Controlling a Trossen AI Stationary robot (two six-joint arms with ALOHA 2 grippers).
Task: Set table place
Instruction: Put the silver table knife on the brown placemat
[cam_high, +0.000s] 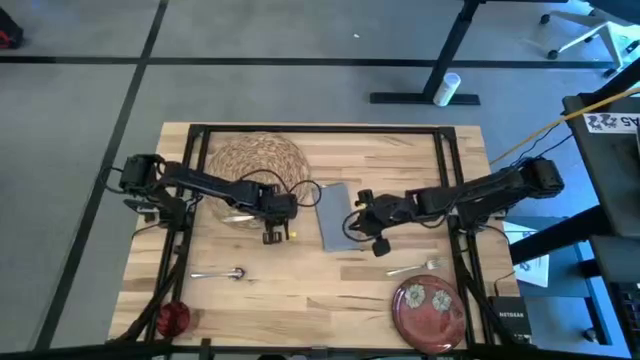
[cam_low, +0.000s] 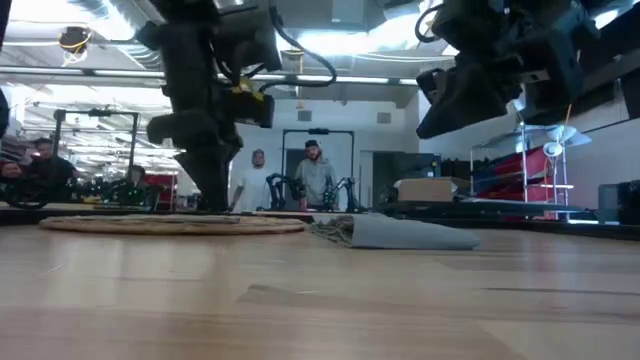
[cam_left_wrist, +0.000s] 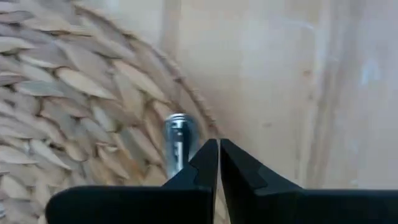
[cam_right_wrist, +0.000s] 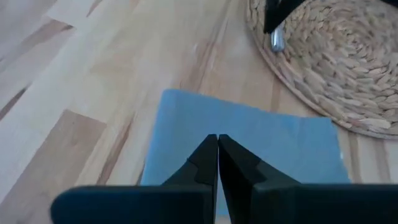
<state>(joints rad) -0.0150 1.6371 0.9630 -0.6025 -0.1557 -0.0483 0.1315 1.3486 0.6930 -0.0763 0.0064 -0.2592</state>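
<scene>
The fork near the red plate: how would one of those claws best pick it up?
Probably from straight above, fingers closing across the fork's thin handle. It lies flat on the table, so nothing can slip beneath it, and the handle is its narrowest stretch. The right gripper is nearer; the plate lies close beside it.

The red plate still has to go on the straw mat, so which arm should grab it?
Probably the right. The red plate lies on the right arm's side, near the right gripper, which hovers over the napkin. The left gripper sits at the straw mat, farther away.
</scene>
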